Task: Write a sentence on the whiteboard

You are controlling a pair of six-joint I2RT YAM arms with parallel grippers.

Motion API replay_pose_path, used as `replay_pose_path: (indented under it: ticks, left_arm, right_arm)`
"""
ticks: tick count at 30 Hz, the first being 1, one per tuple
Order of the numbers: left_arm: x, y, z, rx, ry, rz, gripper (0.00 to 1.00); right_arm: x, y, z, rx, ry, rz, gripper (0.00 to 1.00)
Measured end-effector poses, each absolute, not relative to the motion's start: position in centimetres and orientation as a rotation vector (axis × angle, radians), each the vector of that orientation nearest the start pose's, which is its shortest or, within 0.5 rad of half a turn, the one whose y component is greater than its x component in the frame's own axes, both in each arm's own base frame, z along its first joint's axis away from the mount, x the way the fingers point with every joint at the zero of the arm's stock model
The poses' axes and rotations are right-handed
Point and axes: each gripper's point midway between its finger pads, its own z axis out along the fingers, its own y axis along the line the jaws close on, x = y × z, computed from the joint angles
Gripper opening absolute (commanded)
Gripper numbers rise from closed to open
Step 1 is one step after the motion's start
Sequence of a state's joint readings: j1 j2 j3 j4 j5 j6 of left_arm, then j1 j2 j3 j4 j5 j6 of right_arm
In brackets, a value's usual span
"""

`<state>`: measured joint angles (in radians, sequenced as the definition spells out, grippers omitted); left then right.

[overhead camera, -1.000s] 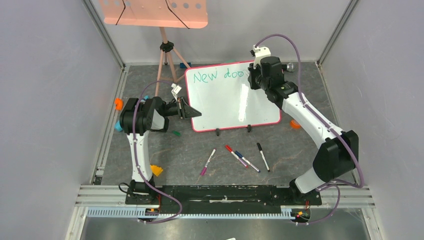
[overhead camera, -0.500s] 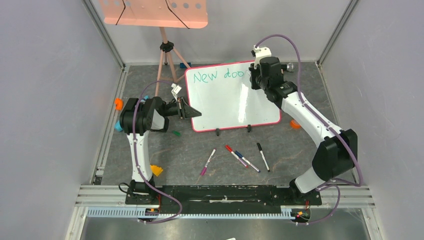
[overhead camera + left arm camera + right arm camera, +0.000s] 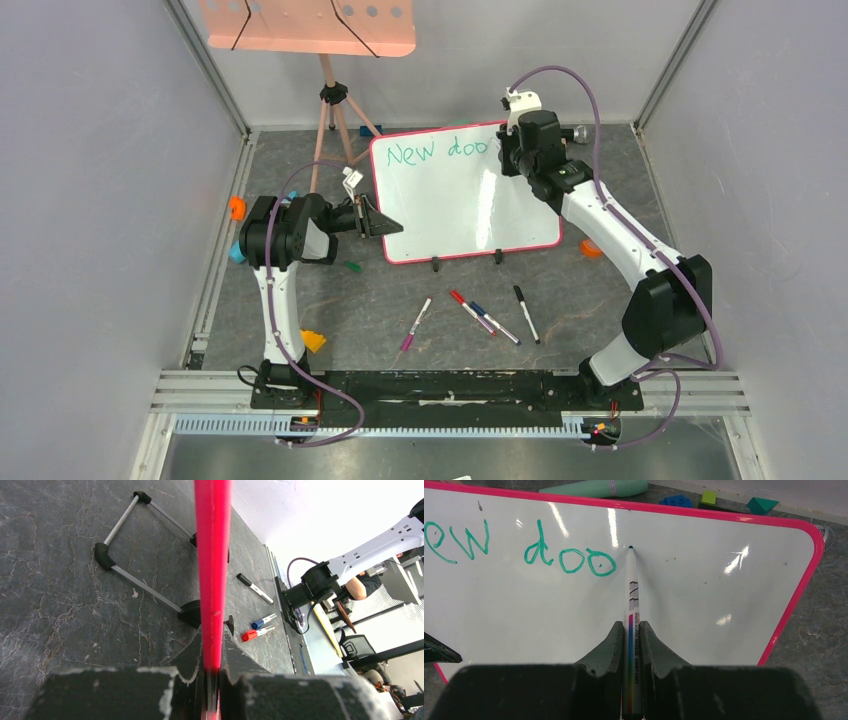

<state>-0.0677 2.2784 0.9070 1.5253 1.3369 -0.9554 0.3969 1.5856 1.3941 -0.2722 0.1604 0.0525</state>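
Observation:
The whiteboard (image 3: 460,205) stands tilted at the back of the table, white with a pink-red frame. Green writing (image 3: 436,152) on its top line reads "New doo"; the right wrist view shows "ew doo" (image 3: 569,559). My left gripper (image 3: 383,222) is shut on the board's left frame edge (image 3: 213,570). My right gripper (image 3: 508,150) is shut on a white green-tipped marker (image 3: 631,605). The marker tip (image 3: 630,547) rests at the board just right of the last "o".
Several loose markers (image 3: 470,312) lie on the table in front of the board. A salmon-pink perforated tray (image 3: 305,25) on a tripod (image 3: 335,120) stands behind the board's left corner. Small coloured blocks (image 3: 237,207) lie at the left and behind the board (image 3: 679,501).
The right arm has shifted very slightly near the top line; the writing reads the same. The left arm has not moved.

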Motion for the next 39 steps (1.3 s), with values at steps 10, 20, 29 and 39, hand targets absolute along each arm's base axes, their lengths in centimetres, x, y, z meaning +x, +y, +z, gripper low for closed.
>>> replay_pose_path:
  ticks: [10, 20, 29, 39]
  left_arm:
    - [37.0, -20.4, 7.5, 0.542, 1.741, -1.689, 0.02]
    - [37.0, -20.4, 7.5, 0.542, 1.741, -1.689, 0.02]
    - [37.0, -20.4, 7.5, 0.542, 1.741, -1.689, 0.02]
    - [37.0, -20.4, 7.5, 0.542, 1.741, -1.689, 0.02]
  right_arm:
    - [45.2, 16.1, 24.4, -0.241, 2.012, 0.119, 0.0]
    - [45.2, 16.0, 24.3, -0.242, 2.014, 0.122, 0.0]
    - [44.4, 15.8, 23.6, -0.246, 2.029, 0.126, 0.0]
    - [44.0, 15.8, 23.0, -0.256, 2.041, 0.143, 0.0]
